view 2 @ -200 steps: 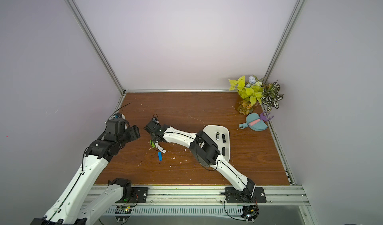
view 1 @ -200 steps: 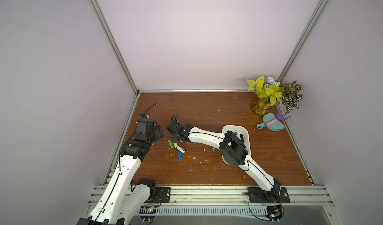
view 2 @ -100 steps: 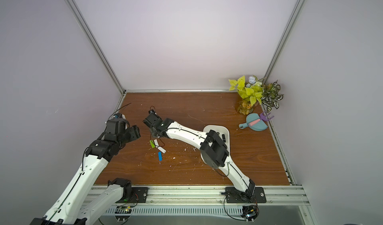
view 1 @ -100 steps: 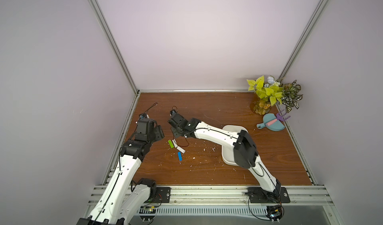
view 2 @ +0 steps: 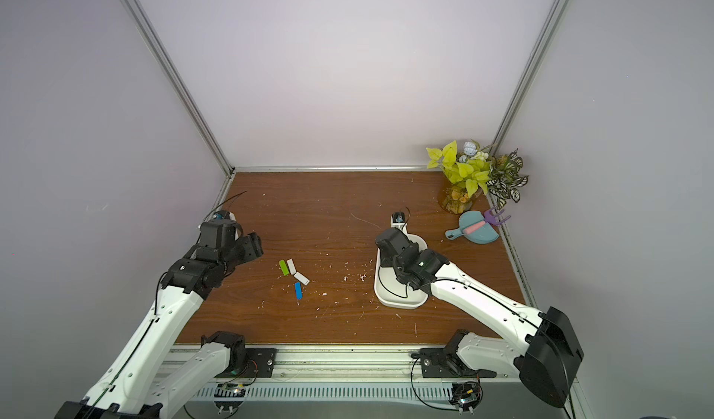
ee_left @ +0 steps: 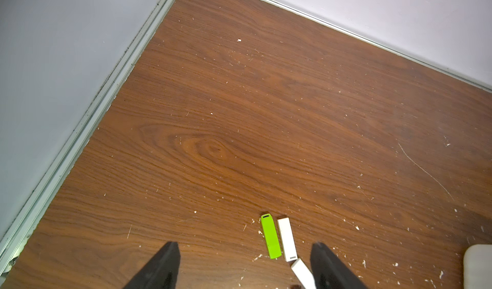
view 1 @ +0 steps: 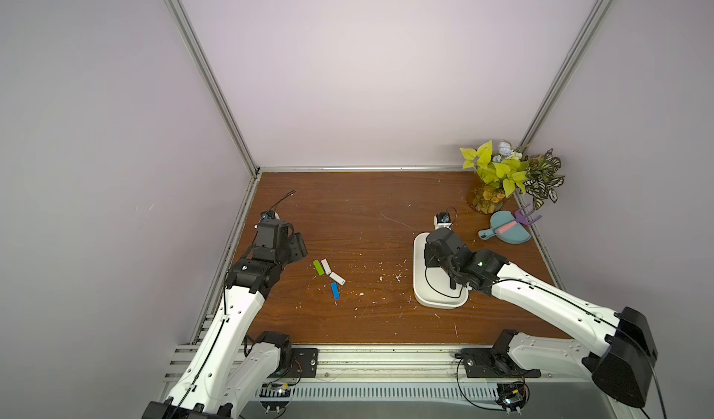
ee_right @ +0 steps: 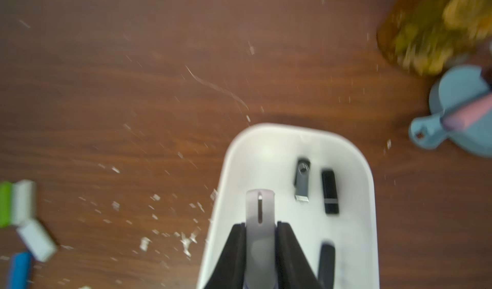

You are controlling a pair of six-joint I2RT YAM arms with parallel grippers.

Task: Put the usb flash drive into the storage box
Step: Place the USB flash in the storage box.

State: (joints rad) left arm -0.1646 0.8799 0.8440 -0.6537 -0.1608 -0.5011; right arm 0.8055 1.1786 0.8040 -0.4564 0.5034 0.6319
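Observation:
The white storage box lies right of centre on the wooden table. In the right wrist view my right gripper is shut on a pale grey usb flash drive, held over the storage box. Three dark drives lie inside it, among them a black-and-silver one and a black one. My left gripper stands open above the table. Near it lie a green drive, two white ones and a blue one.
A potted plant fills the far right corner. A teal dustpan with a pink-handled purple fork lies in front of it. White crumbs are scattered over the table between the loose drives and the box. Walls close off three sides.
My right arm has swung from the loose drives at the left across to the storage box, with the grey drive in its jaws. The left arm has not moved.

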